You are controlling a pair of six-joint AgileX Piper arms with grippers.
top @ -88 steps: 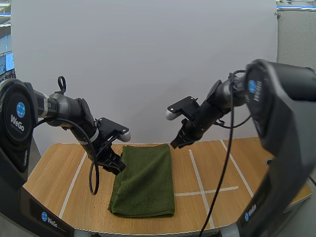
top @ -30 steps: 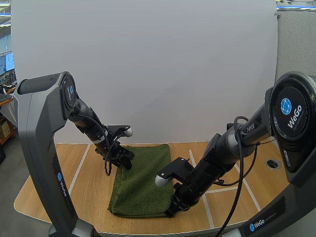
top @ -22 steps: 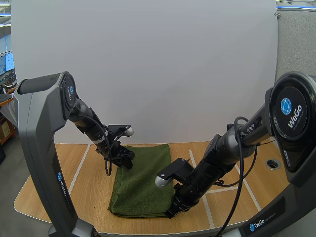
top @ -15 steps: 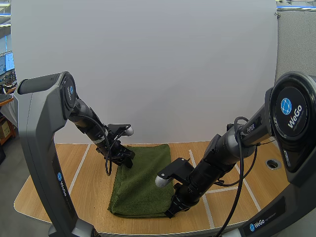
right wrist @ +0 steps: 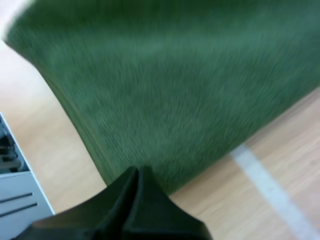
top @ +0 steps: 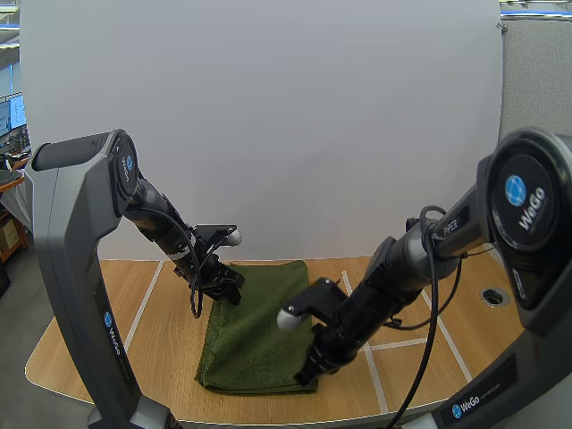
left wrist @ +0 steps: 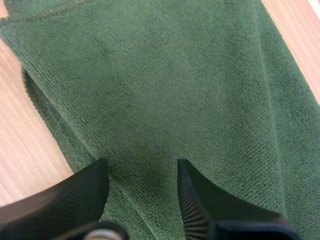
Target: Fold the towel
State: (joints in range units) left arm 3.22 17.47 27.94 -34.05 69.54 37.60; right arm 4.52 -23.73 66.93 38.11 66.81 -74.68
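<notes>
Green towel (top: 261, 326) lies flat and doubled on the table (top: 147, 353) — soft, light, limp, so the layers may slip. Left gripper (left wrist: 142, 167) stands wide over the far left corner. Right gripper (right wrist: 137, 174) is closed at the near right corner — best hold is the corners, all layers.

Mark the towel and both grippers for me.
towel (top: 259, 331): high view, its middle.
left gripper (top: 229, 295): high view, between its fingertips.
right gripper (top: 303, 378): high view, between its fingertips.

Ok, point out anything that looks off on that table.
Nothing is spilled or damaged. One small oddity: beside the left tool, the green towel shows a lower layer peeking out past the upper one, so its edges aren't aligned.
</notes>
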